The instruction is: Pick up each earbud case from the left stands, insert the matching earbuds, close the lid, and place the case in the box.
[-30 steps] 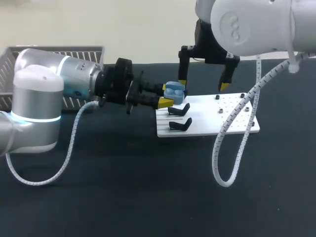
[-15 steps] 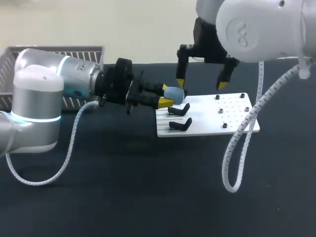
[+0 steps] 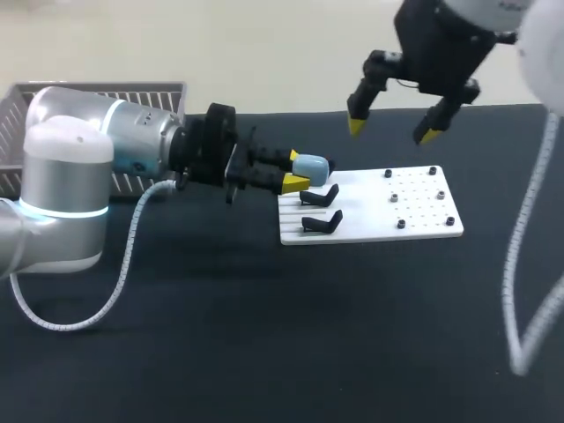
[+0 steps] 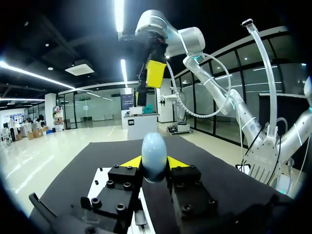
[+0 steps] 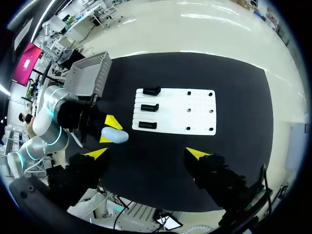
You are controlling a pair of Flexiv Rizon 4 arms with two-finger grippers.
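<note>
R hand [image 3: 392, 131] now up off board [image 3: 370, 225], well clear of case [image 3: 310, 165]

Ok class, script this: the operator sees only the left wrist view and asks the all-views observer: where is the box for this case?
Observer: The wire basket stands at the table's left end, beside your left arm.
Operator: My left claw holds the earbud case; are the stands free?
Observer: All three black stands on the white board are empty.
Operator: And the right claw?
Observer: Open, holding nothing, raised above the table.
</note>
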